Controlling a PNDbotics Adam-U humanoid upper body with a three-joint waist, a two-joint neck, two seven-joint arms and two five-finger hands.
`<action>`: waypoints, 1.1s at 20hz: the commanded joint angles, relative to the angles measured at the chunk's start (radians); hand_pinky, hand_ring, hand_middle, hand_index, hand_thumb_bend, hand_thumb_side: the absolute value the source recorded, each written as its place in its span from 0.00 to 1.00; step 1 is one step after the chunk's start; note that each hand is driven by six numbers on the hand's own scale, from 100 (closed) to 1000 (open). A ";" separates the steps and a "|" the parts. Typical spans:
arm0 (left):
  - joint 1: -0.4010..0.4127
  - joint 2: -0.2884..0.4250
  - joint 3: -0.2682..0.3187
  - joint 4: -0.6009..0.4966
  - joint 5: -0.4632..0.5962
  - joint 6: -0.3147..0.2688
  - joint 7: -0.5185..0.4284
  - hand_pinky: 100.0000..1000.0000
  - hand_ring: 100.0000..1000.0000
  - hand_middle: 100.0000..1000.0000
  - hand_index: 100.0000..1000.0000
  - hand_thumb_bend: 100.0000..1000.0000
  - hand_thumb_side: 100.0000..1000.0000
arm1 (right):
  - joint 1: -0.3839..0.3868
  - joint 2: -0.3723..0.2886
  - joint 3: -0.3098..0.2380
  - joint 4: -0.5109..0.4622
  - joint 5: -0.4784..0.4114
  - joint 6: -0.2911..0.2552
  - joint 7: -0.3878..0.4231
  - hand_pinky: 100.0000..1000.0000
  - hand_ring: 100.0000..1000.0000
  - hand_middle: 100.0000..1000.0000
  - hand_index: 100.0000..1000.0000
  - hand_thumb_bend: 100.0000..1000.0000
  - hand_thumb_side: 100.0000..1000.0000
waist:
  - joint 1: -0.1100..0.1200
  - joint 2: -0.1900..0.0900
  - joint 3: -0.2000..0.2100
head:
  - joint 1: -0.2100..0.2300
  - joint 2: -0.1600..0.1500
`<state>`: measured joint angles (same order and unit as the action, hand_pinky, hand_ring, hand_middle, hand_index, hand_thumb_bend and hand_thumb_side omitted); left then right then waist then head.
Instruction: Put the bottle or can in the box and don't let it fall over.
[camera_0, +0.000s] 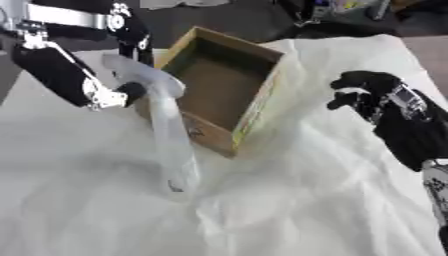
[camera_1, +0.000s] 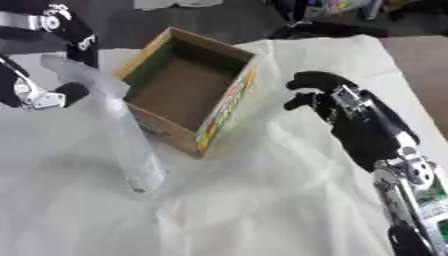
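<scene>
A clear plastic bottle (camera_0: 166, 130) hangs tilted and motion-blurred just left of the open cardboard box (camera_0: 262, 97). Its lower end is close to the white cloth; whether it touches I cannot tell. My left hand (camera_0: 122, 92) comes in from the upper left and is curled round the bottle's upper part, beside the box's left wall. The box stands upright with nothing inside. To the right of the box, apart from it, my right hand (camera_1: 319, 95) hovers over the cloth with its fingers curled and nothing in them.
A rumpled white cloth (camera_0: 289, 200) covers the table. Dark clutter (camera_0: 332, 12) lies along the far edge behind the box. The table's bare surface shows at the far right corner (camera_1: 420, 55).
</scene>
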<state>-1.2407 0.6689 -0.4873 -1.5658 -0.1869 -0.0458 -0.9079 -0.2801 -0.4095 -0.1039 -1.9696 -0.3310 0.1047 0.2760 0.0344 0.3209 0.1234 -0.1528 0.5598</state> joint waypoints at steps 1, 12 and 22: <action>-0.021 0.010 0.017 -0.004 0.004 0.002 0.001 0.66 0.37 0.49 0.58 0.00 0.16 | -0.006 -0.008 -0.007 -0.012 0.003 0.002 0.003 0.99 0.65 0.72 0.78 0.00 0.75 | -0.002 -0.022 0.000 | 0.000 -0.010; -0.023 0.008 0.022 -0.006 0.005 0.015 0.001 0.63 0.34 0.47 0.55 0.00 0.11 | -0.004 -0.007 -0.008 -0.010 0.007 0.005 0.007 0.99 0.65 0.73 0.78 0.00 0.75 | 0.000 -0.022 -0.002 | 0.000 -0.007; -0.027 0.006 0.031 -0.010 0.001 0.013 0.040 0.58 0.30 0.42 0.49 0.00 0.12 | -0.004 -0.007 -0.007 -0.009 0.007 0.005 0.010 0.99 0.65 0.73 0.78 0.00 0.75 | 0.002 -0.026 -0.008 | 0.002 -0.006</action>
<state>-1.2424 0.6609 -0.4765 -1.5659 -0.1853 -0.0325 -0.8800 -0.2792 -0.4089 -0.1040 -1.9695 -0.3301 0.1119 0.2838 0.0369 0.3208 0.1166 -0.1520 0.5596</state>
